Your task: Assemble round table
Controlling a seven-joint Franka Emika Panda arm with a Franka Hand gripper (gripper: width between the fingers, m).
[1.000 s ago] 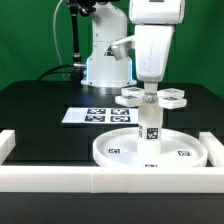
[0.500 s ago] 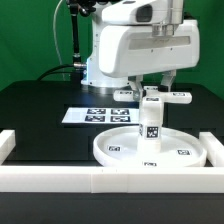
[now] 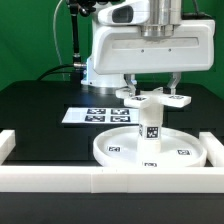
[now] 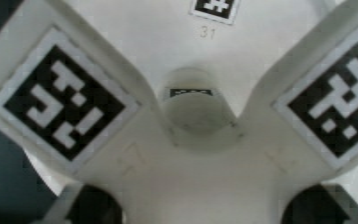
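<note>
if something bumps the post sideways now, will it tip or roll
The post stands upright at the middle of the disc, with the base piece across its top, so it looks top-heavy and may tip. Once down, its round shape might roll, though the disc's raised rim would probably stop it.

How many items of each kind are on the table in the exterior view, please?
Round disc: 1
Post: 1
Base piece: 1
Marker board: 1
Border rail: 4
Total: 8
</note>
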